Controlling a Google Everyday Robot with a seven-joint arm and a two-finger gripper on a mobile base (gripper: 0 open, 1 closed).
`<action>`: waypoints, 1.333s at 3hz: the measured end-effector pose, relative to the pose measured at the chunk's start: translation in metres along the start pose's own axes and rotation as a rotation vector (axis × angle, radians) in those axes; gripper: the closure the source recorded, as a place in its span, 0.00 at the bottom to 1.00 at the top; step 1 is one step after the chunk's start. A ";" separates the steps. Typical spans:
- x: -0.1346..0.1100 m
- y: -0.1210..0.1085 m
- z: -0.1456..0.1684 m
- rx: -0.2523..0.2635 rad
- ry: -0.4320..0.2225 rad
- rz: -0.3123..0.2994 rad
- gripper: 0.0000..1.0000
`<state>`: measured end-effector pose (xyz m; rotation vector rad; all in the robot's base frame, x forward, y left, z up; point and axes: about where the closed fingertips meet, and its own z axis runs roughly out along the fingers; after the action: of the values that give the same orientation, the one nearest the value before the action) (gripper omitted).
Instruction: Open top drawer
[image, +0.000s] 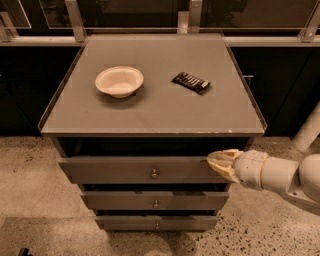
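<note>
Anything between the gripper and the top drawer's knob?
Nothing visible. The gripper is at the right end of the top drawer front, near its upper edge. Only bare drawer front lies between it and the knob.

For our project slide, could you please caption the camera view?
Tool at the upper right edge of the top drawer; bowl and dark packet on the cabinet top.

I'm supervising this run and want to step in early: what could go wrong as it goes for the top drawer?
The gripper sits at the right end of the top drawer, far from its knob; pulling there could slip off or skew the drawer. A jolt might shift the bowl and dark packet lying loose on the cabinet top.
</note>
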<state>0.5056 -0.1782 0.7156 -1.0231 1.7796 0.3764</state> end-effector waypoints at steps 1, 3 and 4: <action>0.004 -0.009 0.016 0.015 -0.003 0.005 1.00; 0.010 -0.037 0.049 0.056 0.003 -0.005 1.00; 0.023 -0.058 0.065 0.109 0.031 -0.009 1.00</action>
<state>0.5874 -0.1808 0.6782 -0.9643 1.8028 0.2559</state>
